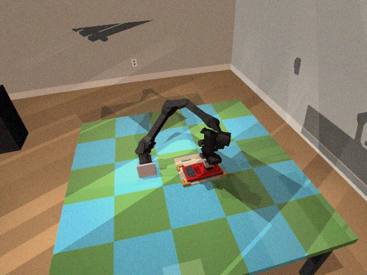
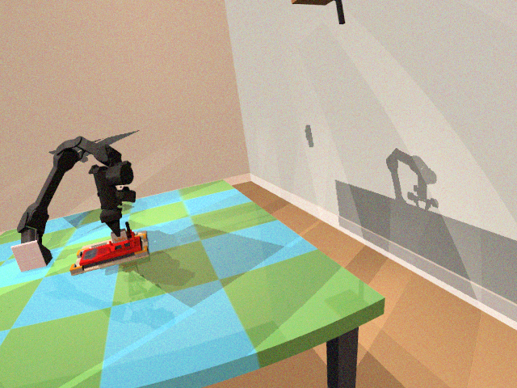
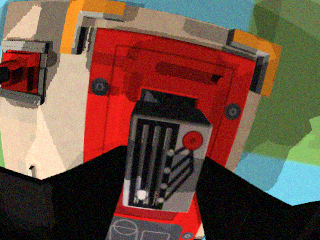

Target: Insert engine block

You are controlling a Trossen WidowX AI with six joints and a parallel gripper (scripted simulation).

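Around me two plain walls are meeting in a corner, a tan-grey one (image 1: pixel 183 38) (image 2: pixel 116 83) and a paler grey one (image 1: pixel 331 38) (image 2: pixel 376 75). Pale baseboard is running along the foot of both. A white outlet (image 1: pixel 134 62) is sitting low on the tan-grey wall. Wood-plank floor (image 1: pixel 32 189) (image 2: pixel 422 321) is surrounding my tabletop (image 1: pixel 142 207) (image 2: pixel 308 284), which is showing blue and green checks above a dark leg (image 1: pixel 315 262) (image 2: pixel 342 355). A black block-like object (image 1: pixel 10 124) is standing at the left edge of my top view. Light is falling in slanting bands, and dark shadows are lying across the paler wall.
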